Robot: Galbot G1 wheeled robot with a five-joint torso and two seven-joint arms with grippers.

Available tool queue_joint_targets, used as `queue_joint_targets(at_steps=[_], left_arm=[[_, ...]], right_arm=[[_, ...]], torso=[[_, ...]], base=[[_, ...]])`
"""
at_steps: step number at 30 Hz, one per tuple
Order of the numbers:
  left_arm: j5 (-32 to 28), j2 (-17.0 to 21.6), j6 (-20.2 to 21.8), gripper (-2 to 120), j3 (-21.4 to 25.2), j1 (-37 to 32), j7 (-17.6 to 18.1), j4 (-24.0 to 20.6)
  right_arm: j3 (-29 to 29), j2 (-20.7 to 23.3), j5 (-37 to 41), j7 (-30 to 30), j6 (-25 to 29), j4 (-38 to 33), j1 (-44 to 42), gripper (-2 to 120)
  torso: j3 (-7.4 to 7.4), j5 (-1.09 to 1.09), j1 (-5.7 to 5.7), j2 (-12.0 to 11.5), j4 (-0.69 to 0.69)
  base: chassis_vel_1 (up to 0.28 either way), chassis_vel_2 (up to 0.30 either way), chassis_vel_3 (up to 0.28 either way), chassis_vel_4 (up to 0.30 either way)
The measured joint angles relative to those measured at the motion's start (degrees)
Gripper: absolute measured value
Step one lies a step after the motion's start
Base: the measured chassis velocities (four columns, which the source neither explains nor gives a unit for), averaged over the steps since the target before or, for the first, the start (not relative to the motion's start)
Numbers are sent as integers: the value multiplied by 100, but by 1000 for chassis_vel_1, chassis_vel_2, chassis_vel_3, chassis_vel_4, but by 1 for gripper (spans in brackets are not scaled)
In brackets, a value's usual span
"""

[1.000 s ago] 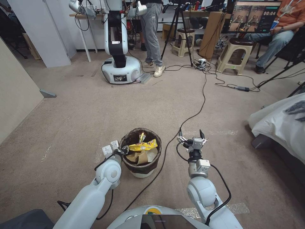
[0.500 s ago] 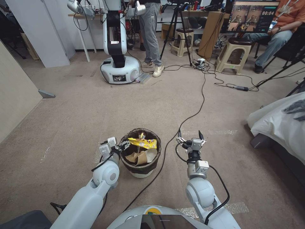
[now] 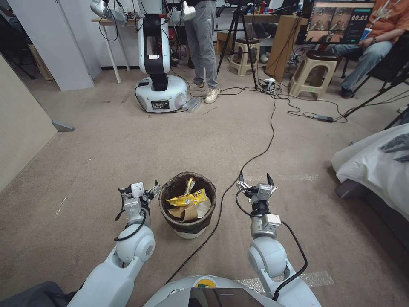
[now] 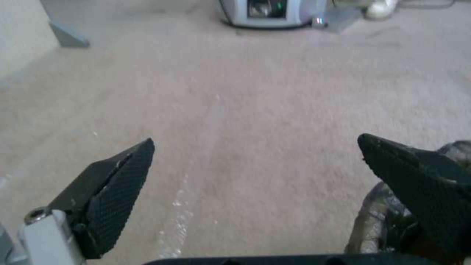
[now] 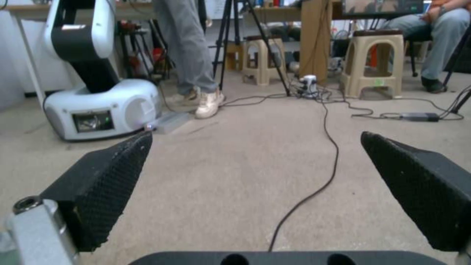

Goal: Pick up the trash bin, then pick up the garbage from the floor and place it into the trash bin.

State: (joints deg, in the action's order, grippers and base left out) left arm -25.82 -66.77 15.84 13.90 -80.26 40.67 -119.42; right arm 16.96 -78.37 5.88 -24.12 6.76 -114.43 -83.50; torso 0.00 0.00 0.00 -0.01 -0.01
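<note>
Bin loaded with litter on the carpet, both grippers standing free beside it.

The small round white plastic trash bin (image 3: pixel 188 204), lined with a dark brown bag folded over its rim, stands on the beige carpet floor (image 3: pixel 106 149) just ahead of the robot, between its two arms. Inside lie a yellow crinkled snack wrapper (image 3: pixel 186 198) and a flat brown paper bag (image 3: pixel 183 212). It looks light and fairly stiff, but the liner film is likely slippery and soft, so the rim wall under the folded bag seems the soundest place to pinch. The left gripper (image 3: pixel 139 192) sits just beside the bin's left side, jaws apart and holding nothing; its wrist view, somewhat blurred, seems to catch the bin's edge (image 4: pixel 380 206). The right gripper (image 3: pixel 255 184) hovers near the right side, jaws apart, above a black cable (image 3: pixel 255 157).
</note>
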Motion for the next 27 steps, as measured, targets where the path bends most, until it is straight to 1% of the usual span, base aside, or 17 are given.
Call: queue_joint_targets(at_steps=[2, 3, 5, 6, 7, 8, 9, 10, 11, 12, 13, 15, 18, 27], left_arm=[[616, -108, -330, 100, 22, -297, -224, -190], [616, -108, -330, 100, 22, -297, -224, -190], [1324, -249, -715, 100, 21, -562, -476, -293], [1822, -359, -1010, 100, 40, -722, -673, -322], [1822, -359, -1010, 100, 40, -722, -673, -322], [2142, -447, -1272, 100, 80, -816, -797, -317], [2567, -570, -1709, 100, 174, -920, -959, -251], [2840, -659, -2008, 100, 258, -979, -1050, -168], [3024, -720, -2240, 100, 318, -1017, -1111, -100], [3024, -720, -2240, 100, 318, -1017, -1111, -100], [3275, -805, -2572, 100, 407, -1071, -1203, 21], [3578, -915, -2901, 100, 528, -1138, -1276, 218], [3629, -988, -3009, 100, 550, -1187, -1283, 347], [3553, -1029, -2936, 100, 560, -1197, -1219, 401]], right_arm=[[41, -28, -27, -10, 49, -69, -7, 100], [41, -28, -27, -10, 49, -69, -7, 100], [112, -54, -107, -29, 94, -171, -51, 100], [199, -71, -199, -42, 126, -252, -112, 100], [199, -71, -199, -42, 126, -252, -112, 100], [267, -80, -269, -42, 164, -290, -151, 100], [390, -95, -363, -41, 235, -352, -223, 100], [483, -107, -415, -38, 290, -398, -277, 100], [563, -121, -452, -33, 339, -433, -331, 100], [563, -121, -452, -33, 339, -433, -331, 100], [673, -149, -519, -14, 412, -477, -399, 100], [863, -215, -663, 31, 568, -495, -501, 100], [974, -280, -770, 60, 691, -485, -567, 100], [1035, -323, -853, 90, 723, -441, -620, 100]], torso=[[0, 0, 0, 0, 1], [0, 0, 0, 0, 1], [0, 0, 0, 0, 2], [0, 1, 0, 0, 1], [0, 1, 0, 0, 1], [0, 1, 0, 0, 1], [-1, 1, -1, 1, 0], [0, 1, 0, 1, 0], [0, 0, 0, 1, 1], [0, 0, 0, 1, 1], [0, 1, -1, 1, 0], [0, 1, -1, 1, 0], [0, 0, 0, 1, 0], [0, 1, -1, 1, 1]], base=[[0, 0, 0, 0], [0, 0, 0, 0], [0, 0, 0, 0], [0, 0, 0, 0], [0, 0, 0, 0], [0, 0, 0, 0], [0, 0, 0, 0], [0, 0, 0, 0], [0, 0, 0, 0], [0, 0, 0, 0], [0, 0, 0, 0], [0, 0, 0, 0], [0, 0, 0, 0], [0, 0, 0, 0]])
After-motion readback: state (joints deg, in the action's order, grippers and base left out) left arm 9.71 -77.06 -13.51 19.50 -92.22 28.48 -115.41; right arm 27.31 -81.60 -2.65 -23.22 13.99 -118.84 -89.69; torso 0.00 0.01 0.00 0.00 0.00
